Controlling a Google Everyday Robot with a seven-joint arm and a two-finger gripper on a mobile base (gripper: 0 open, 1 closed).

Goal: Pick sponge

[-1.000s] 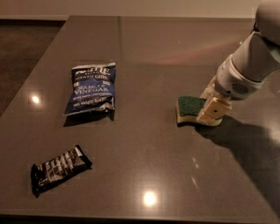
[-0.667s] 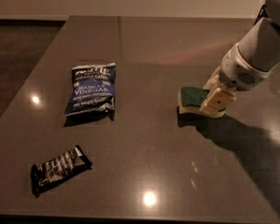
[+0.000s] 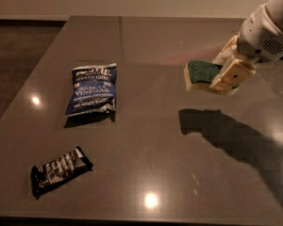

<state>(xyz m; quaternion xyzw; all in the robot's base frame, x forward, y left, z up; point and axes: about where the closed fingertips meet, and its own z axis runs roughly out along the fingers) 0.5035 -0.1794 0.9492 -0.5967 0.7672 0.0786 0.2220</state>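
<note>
The sponge [image 3: 199, 75], dark green on top with pale yellow foam below, hangs in the air above the table at the right. My gripper [image 3: 225, 74] is shut on the sponge's right end, with one cream finger [image 3: 232, 75] in front of it. The sponge's shadow lies on the table below, well apart from it. The white arm reaches in from the upper right corner.
A blue chip bag [image 3: 91, 89] lies left of centre on the dark grey table [image 3: 146, 164]. A black snack bar [image 3: 59, 171] lies near the front left. The table's left edge drops to a dark floor.
The gripper has risen with the sponge in it, from the table surface to well above it. The sponge's shadow has separated from it. The bag and bar have not moved.
</note>
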